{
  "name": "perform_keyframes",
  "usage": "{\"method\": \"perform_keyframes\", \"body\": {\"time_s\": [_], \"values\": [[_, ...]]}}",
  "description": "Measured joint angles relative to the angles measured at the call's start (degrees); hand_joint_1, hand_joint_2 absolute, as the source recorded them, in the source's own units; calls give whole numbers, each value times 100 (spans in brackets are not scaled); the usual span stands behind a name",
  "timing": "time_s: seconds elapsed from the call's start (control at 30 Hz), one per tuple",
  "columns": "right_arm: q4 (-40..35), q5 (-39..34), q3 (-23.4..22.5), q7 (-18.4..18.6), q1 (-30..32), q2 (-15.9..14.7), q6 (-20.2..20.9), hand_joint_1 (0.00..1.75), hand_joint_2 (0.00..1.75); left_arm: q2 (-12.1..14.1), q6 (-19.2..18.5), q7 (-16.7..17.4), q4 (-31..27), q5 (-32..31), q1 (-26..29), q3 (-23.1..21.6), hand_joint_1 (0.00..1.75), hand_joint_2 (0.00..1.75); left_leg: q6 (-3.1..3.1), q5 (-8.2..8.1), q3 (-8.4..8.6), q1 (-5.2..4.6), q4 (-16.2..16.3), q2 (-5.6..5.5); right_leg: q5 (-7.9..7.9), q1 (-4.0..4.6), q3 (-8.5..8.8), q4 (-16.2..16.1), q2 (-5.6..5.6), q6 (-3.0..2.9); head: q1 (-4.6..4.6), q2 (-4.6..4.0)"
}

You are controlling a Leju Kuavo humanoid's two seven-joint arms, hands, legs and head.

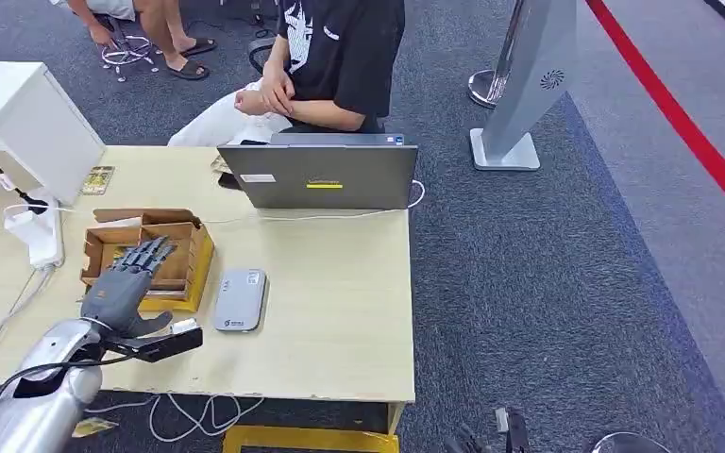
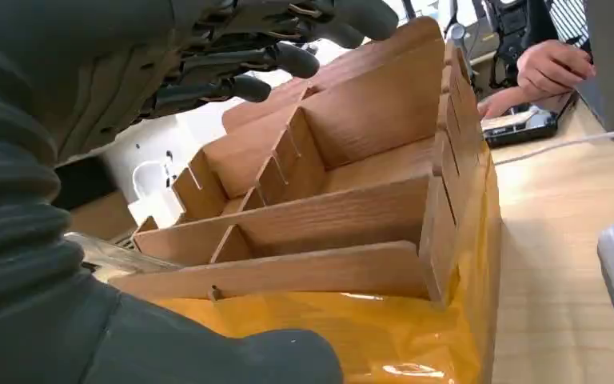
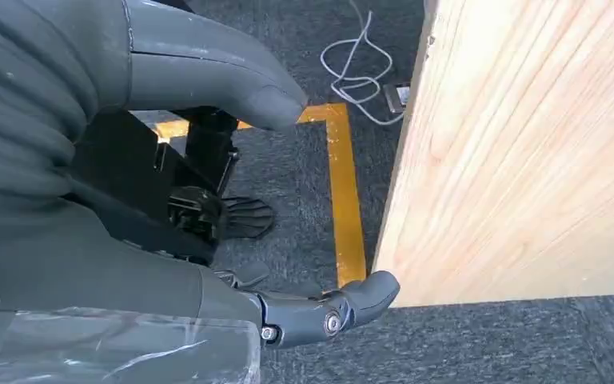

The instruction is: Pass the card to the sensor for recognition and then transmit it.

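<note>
Where fingers (image 1: pixel 151 253) overhang the wooden box (image 1: pixel 189 247), sensor (image 1: pixel 241 299) just beside.

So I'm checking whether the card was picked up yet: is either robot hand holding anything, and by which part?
Nothing is held. The left robot hand hovers with spread fingers over the compartmented wooden box; the right robot hand hangs empty.
</note>
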Motion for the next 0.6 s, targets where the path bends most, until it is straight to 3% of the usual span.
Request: {"method": "perform_keyframes", "body": {"time_s": [0.6], "values": [[2, 37, -4, 0, -2, -2, 24, 0, 175, 65, 216, 52, 354, -9, -87, -245, 0, 175, 0, 0, 0, 1, 0, 1, 0, 1, -1, 1, 1, -1, 0, 0]]}}
